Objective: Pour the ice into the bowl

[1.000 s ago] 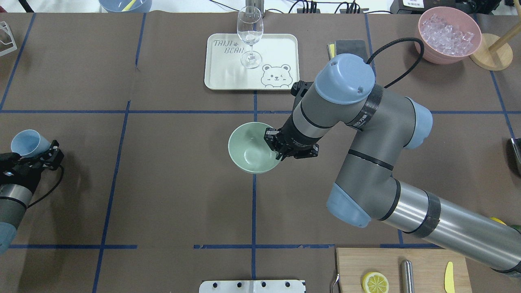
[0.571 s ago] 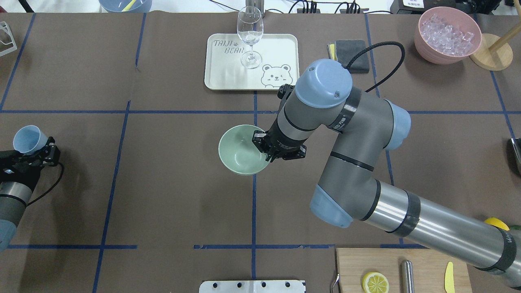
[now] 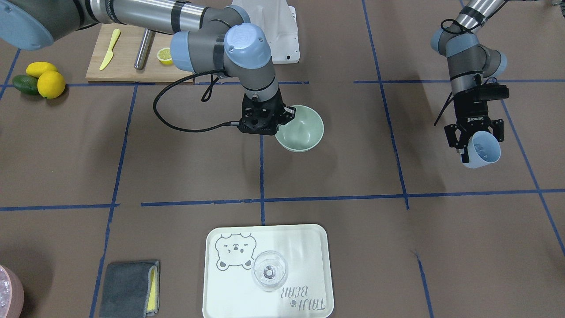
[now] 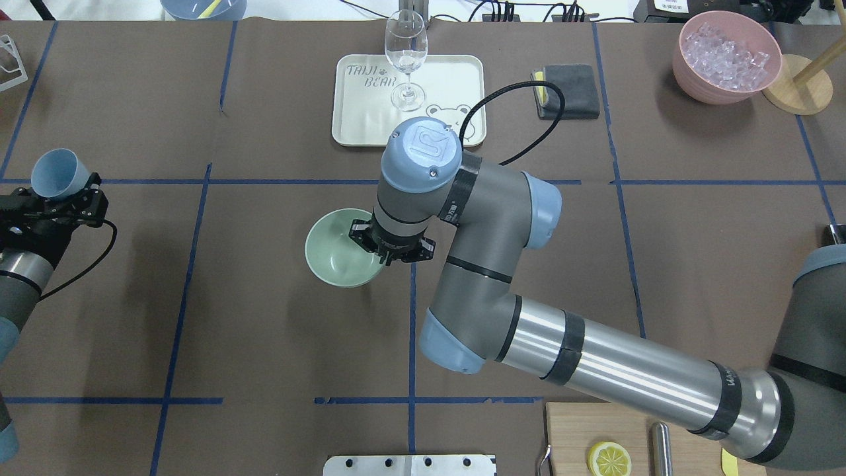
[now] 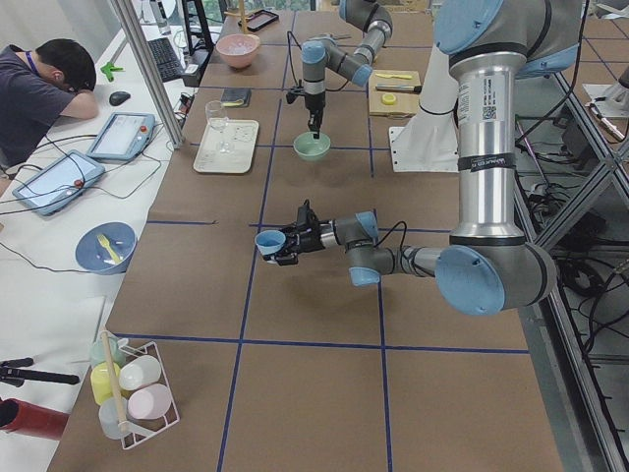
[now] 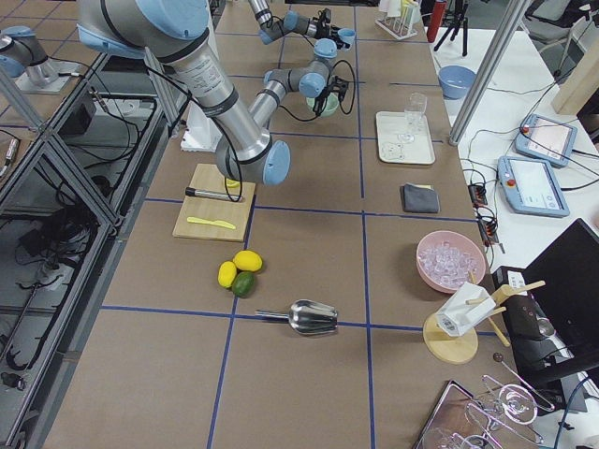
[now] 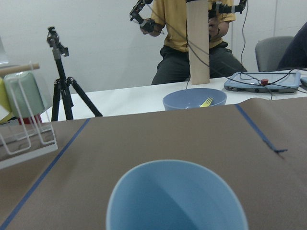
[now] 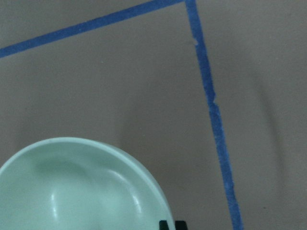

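The pale sage-green bowl (image 4: 334,254) is near the table's middle, left of the centre tape line; it also shows in the front view (image 3: 304,130) and the right wrist view (image 8: 86,187). My right gripper (image 4: 386,254) is shut on the bowl's right rim. I cannot tell whether the bowl touches the table. My left gripper (image 4: 66,192) is shut on the light blue cup (image 4: 58,173) at the far left, held above the table with its mouth tilted away. In the front view faint clear ice chunks (image 3: 484,154) seem to lie inside the cup (image 3: 483,150).
A white tray (image 4: 449,73) with a stemmed glass (image 4: 406,56) stands at the back centre, with a grey cloth (image 4: 572,89) to its right. A pink container (image 4: 727,86) of ice is at the back right. A cutting board (image 4: 687,430) with a lemon slice is at the front right.
My right arm has carried the bowl leftwards across the centre tape line. My left gripper has moved forward, away from the robot, with the cup.
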`<state>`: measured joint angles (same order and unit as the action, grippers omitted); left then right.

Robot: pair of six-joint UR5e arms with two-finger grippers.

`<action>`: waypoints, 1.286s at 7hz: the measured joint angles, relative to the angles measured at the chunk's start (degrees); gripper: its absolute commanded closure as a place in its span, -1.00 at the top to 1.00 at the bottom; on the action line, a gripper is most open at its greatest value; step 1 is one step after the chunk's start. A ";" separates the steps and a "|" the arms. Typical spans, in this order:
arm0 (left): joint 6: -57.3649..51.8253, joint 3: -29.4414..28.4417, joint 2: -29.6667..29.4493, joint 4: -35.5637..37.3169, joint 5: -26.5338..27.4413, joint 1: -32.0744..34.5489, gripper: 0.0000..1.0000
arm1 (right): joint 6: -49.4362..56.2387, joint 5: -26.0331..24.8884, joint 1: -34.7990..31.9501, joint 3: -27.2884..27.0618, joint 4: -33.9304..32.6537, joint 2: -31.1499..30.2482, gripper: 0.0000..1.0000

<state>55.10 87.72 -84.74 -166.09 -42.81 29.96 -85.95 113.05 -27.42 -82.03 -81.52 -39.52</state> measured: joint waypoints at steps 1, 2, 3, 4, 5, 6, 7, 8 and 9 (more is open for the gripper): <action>-2.36 1.66 -0.15 -0.56 -0.76 0.77 -1.00 | -0.41 -1.89 1.53 3.24 2.47 1.33 -1.00; -4.17 2.74 -0.24 -0.64 -2.23 1.60 -1.00 | -0.92 -3.28 2.62 6.09 4.39 2.81 -1.00; -6.38 3.97 -0.34 -0.60 -5.75 3.46 -1.00 | -1.20 -4.06 3.24 8.20 5.21 4.40 -0.75; -10.25 5.47 -0.44 -0.57 -10.08 5.41 -1.00 | -1.34 -4.36 3.48 9.34 5.57 5.35 0.98; -15.09 6.34 -0.73 -0.56 -12.67 6.29 -1.00 | -1.38 -4.45 3.55 9.75 6.10 5.72 1.00; -18.46 6.94 -1.17 -0.43 -13.67 6.48 -1.00 | -1.76 -4.47 3.51 9.76 6.99 5.82 1.00; -19.87 7.90 -1.64 0.95 -14.00 6.39 -1.00 | -2.39 -4.29 3.04 9.10 7.48 5.78 1.00; -20.32 9.98 -2.58 5.27 -14.06 5.92 -1.00 | -2.65 -3.64 1.91 7.75 7.39 5.53 1.00; -19.92 13.40 -3.89 11.93 -13.50 4.30 -1.00 | -2.71 -1.91 0.05 5.43 7.13 4.35 1.00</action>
<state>35.18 101.13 -88.63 -154.16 -56.31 34.26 -88.66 111.13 -27.37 -76.60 -74.39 -35.17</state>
